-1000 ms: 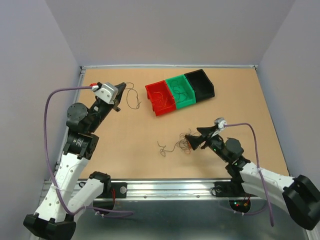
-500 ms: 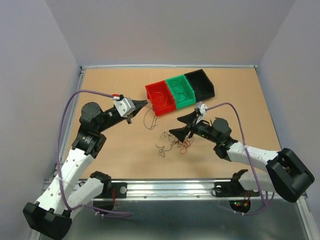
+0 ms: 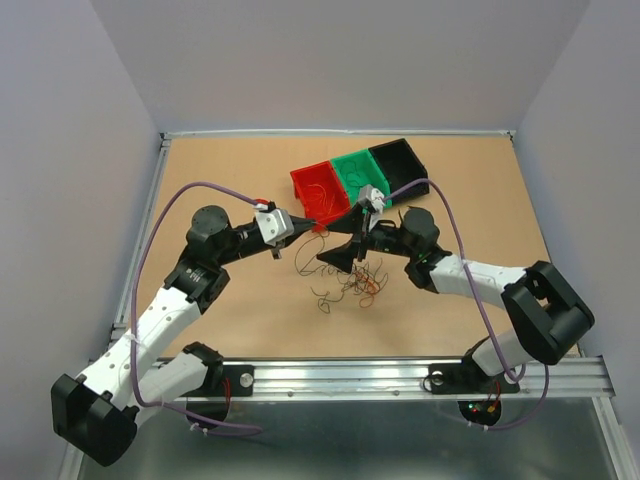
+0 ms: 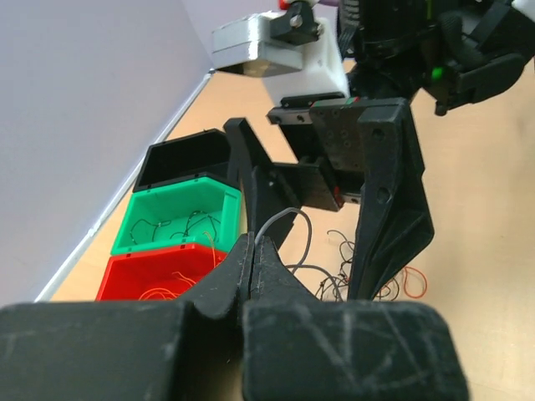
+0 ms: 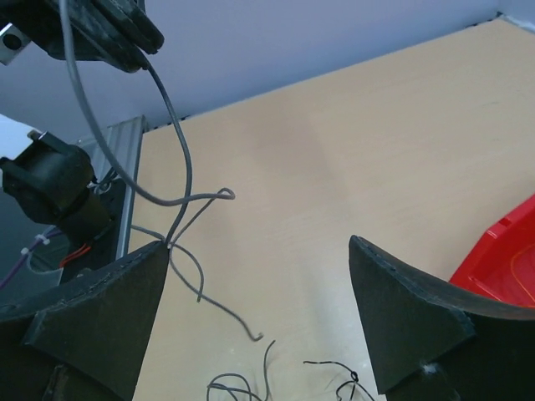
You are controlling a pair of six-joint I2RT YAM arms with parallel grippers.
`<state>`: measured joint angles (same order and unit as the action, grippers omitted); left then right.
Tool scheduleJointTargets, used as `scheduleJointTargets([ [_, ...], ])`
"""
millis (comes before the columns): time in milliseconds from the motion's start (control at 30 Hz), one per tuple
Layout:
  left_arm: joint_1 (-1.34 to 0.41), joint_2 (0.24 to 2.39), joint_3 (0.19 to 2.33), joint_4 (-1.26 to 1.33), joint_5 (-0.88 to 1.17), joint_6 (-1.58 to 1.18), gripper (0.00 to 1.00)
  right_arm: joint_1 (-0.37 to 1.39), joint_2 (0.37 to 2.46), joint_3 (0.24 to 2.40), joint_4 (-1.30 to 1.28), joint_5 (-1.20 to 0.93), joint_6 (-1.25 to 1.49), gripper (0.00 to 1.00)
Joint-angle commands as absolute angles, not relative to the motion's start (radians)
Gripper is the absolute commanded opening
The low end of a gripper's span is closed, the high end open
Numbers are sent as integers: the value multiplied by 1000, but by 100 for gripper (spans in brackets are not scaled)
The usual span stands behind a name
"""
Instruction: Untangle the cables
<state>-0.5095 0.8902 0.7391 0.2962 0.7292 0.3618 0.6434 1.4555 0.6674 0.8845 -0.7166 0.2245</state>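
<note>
Enclosure of plain lilac-grey walls on three sides; the floor is a brown table (image 3: 200, 180), and both arms reach in to meet over its middle.

Beyond the two grippers, at the far side, stand three bins in a row: red bin (image 3: 312, 172), green bin (image 3: 350, 160), black bin (image 3: 405, 170). The red and green ones hold thin wires. The red bin lies behind the left gripper (image 3: 318, 221) and well below it, too low to foul a lift toward the back.

Below and near the right gripper (image 3: 340, 255), the loose clump of cables (image 3: 350, 285) lies flat on the table, red-orange and dark strands mixed.

Left gripper: clenched, its tips pinching the top of one grey wire (image 4: 280, 219).

Right gripper: released, fingers spread wide, nothing held.

Governing relation: the grey wire hangs from the left gripper's tips, its long axis running mostly downward with loops, and passes into the gap of the right gripper. In the right wrist view it is off-centre, lying against the tip of the finger (image 5: 125, 292) on the left of that view, with the other finger well apart from it. Its lower end curls free just under the gap. Whether it is linked to the clump cannot be told.

Judgement: the right gripper is nearer the lower run and is placed to close on it; centring first would reduce the risk of a miss.
</note>
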Motion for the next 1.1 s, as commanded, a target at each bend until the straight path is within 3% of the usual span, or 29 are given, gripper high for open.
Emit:
scheduleJointTargets([
  [0, -515, 893, 738, 362, 781, 350, 0, 653, 1511, 759, 936, -831, 219, 92],
  [1000, -508, 903, 749, 350, 848, 324, 0, 660, 1506, 764, 1086, -977, 219, 94],
  [1067, -506, 908, 750, 354, 836, 318, 0, 660, 1502, 762, 1086, -995, 222, 89],
])
